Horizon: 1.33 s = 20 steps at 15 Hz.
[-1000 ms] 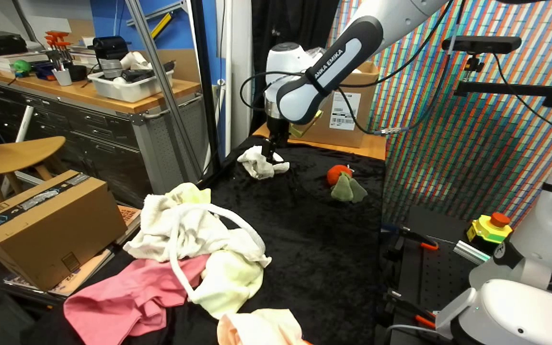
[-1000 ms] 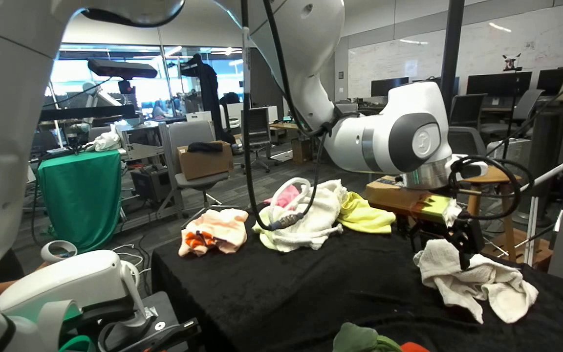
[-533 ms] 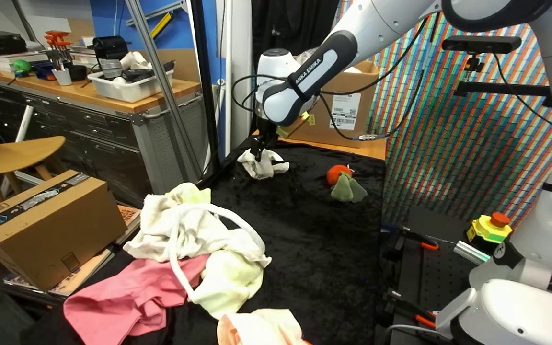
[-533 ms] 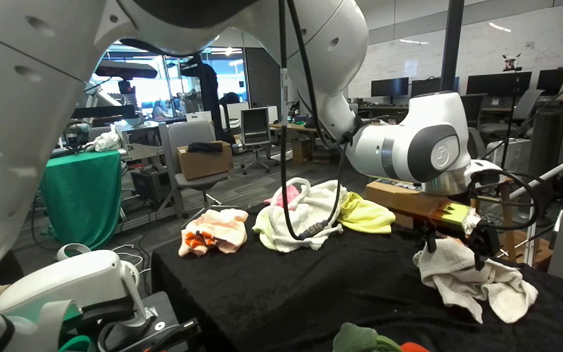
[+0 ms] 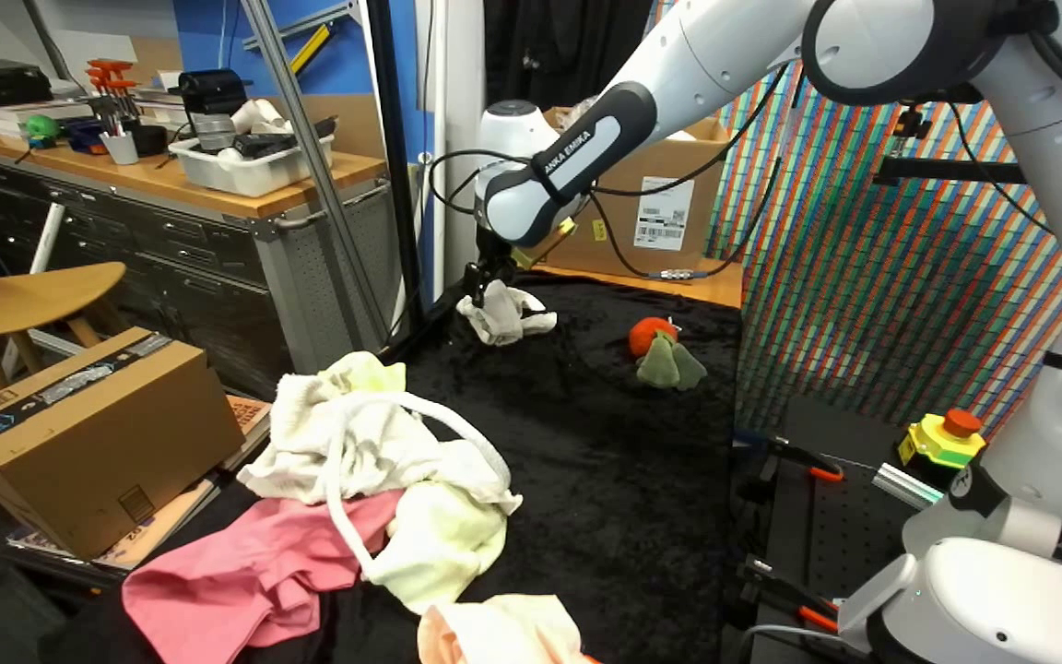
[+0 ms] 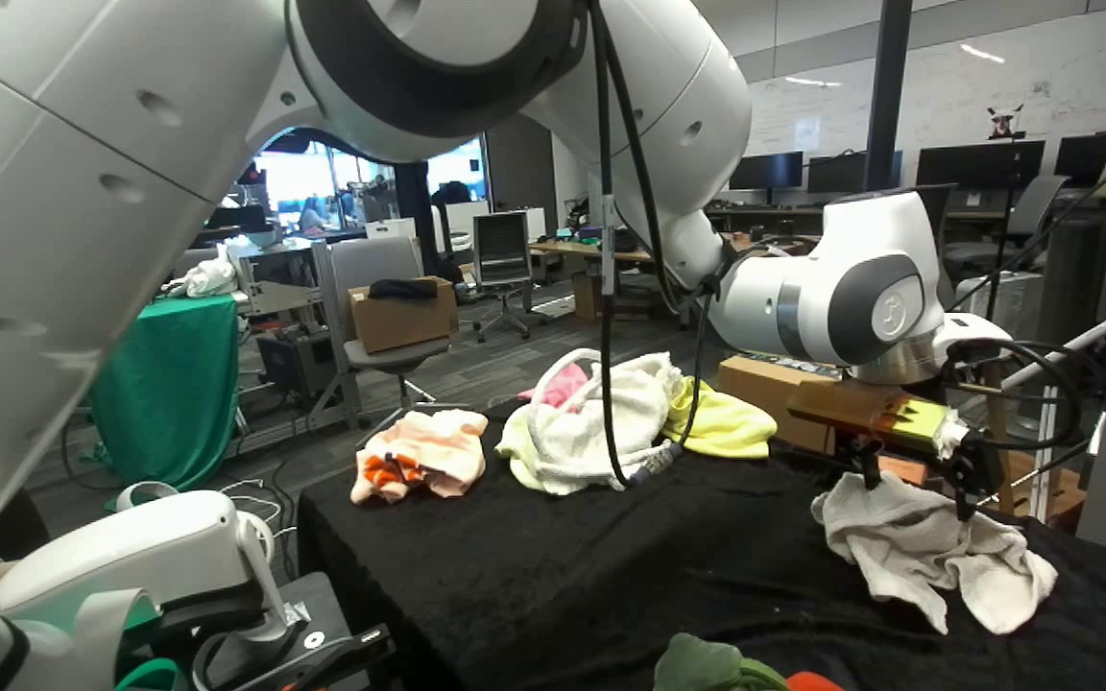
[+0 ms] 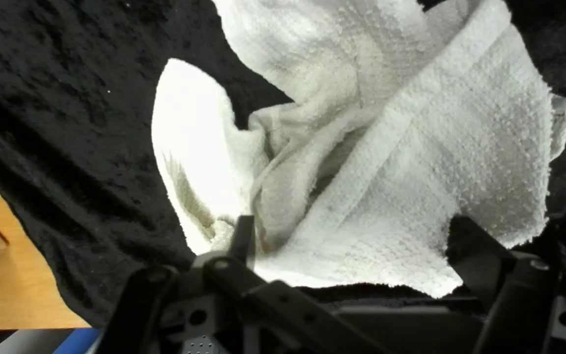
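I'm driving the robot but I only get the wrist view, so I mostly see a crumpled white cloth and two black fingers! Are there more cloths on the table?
Observer: Yes! In both exterior views a pile of pink, white and yellow cloths lies apart from the white cloth at your gripper.
Operator: Ooh, anything round?
Observer: Yes, in an exterior view there's a red, roundish thing with green leafy pieces in front.
Operator: Is there a button?
Observer: Yes, in an exterior view a red button sits on a yellow box.
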Motion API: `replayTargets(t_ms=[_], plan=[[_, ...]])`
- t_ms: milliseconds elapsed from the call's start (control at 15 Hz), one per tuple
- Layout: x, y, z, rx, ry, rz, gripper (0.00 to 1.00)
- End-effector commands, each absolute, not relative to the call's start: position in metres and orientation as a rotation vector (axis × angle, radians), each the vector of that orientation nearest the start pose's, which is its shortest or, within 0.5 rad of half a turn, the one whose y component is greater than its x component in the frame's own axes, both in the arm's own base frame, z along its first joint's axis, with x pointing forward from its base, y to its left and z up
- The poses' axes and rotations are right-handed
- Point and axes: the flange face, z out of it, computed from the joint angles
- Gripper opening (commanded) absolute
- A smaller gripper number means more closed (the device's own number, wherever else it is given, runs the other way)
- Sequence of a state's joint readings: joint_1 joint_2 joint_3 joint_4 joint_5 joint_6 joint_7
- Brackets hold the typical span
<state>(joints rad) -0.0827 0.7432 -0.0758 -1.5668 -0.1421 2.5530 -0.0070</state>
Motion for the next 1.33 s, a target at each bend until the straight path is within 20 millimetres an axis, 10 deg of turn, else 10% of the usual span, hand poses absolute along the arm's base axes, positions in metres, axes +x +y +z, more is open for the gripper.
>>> replayTargets(t_ms=[0,533,600,1267], plan=[[0.732,-0.101,0.225,-3.260,0.039,-0.374,1.00],[0.719,-0.097,0.203,-3.260,0.033,-0.233,1.00],[0.718,-0.097,0.203,-3.257,0.033,-0.224,0.75],[0.708,-0.083,0.215,-3.245,0.014,-0.150,0.03]])
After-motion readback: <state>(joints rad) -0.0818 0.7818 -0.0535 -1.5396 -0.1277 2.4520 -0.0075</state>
